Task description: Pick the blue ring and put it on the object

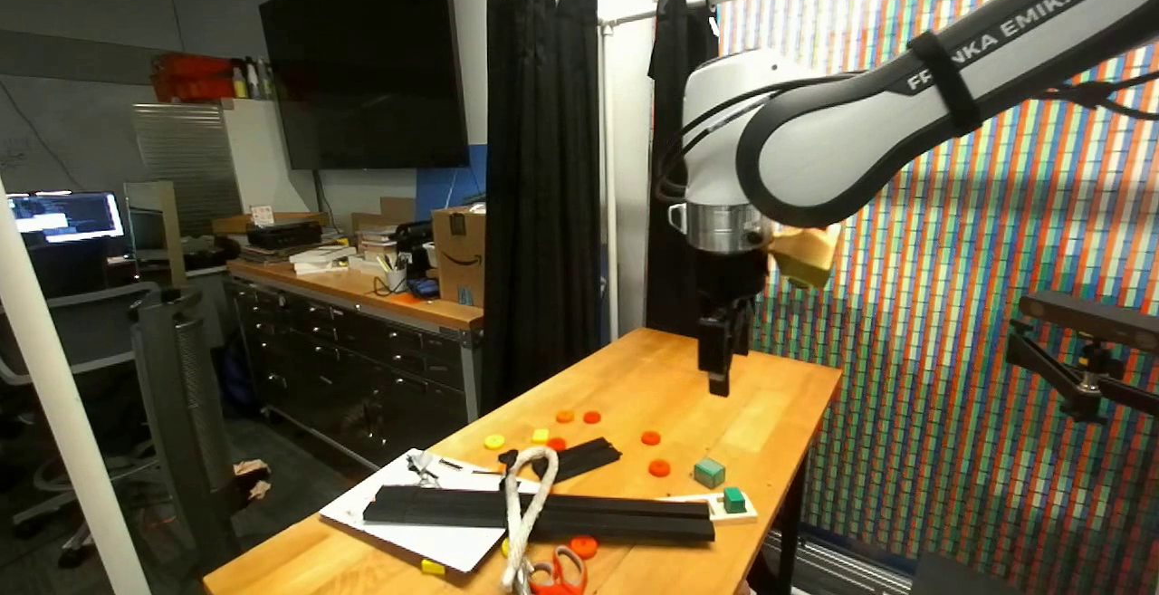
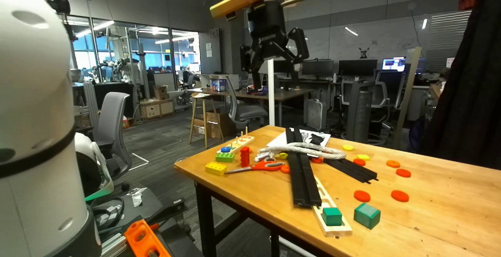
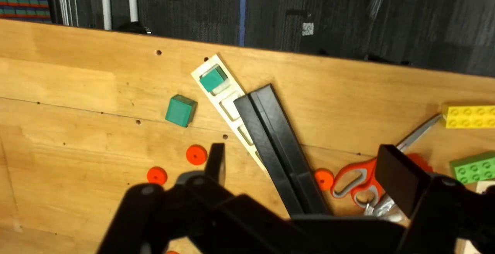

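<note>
The blue ring (image 2: 226,149) shows in an exterior view near the table's far left corner, behind a green toy brick. The wooden board with upright pegs (image 2: 243,142) lies there too. The ring is at the board's near end; I cannot tell whether it sits on the board or beside it. An orange ring shows on the board. The ring is not clear in the wrist view. My gripper (image 2: 276,81) is open and empty, high above the table. It also shows in an exterior view (image 1: 719,385) and in the wrist view (image 3: 303,151).
Black track pieces (image 2: 300,175) and a white rope (image 2: 305,149) lie across the table. Orange scissors (image 2: 262,166), a yellow brick (image 2: 215,168), a green brick (image 2: 225,157) and red stacked pieces (image 2: 245,157) stand near the ring. Green cubes (image 2: 367,215) and several orange discs (image 2: 362,196) lie on the table.
</note>
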You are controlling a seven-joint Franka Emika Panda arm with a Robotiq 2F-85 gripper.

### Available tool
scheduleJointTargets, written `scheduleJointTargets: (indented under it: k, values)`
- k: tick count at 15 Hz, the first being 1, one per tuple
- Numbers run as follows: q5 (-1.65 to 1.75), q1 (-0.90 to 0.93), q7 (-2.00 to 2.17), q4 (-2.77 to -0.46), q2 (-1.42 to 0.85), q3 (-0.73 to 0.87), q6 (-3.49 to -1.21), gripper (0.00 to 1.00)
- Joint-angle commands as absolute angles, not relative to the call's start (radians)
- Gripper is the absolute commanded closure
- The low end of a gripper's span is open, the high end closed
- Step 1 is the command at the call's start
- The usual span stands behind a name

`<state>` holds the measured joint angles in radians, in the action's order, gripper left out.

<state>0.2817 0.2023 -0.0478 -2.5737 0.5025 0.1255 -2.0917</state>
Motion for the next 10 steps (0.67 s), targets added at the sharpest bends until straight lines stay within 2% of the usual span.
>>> scheduleJointTargets:
  k: [1, 6, 7, 10]
  values:
    - [0.256, 0.139, -0.322, -2.617, 0.692, 0.158, -1.973, 0.0]
    - [0.241, 0.107, -0.511, -2.636, 0.818, 0.195, -1.888, 0.0]
    - [0.253, 0.098, -0.47, -2.611, 0.752, 0.174, -1.908, 0.0]
    - [0.249, 0.098, -0.493, -2.628, 0.794, 0.182, -1.894, 0.0]
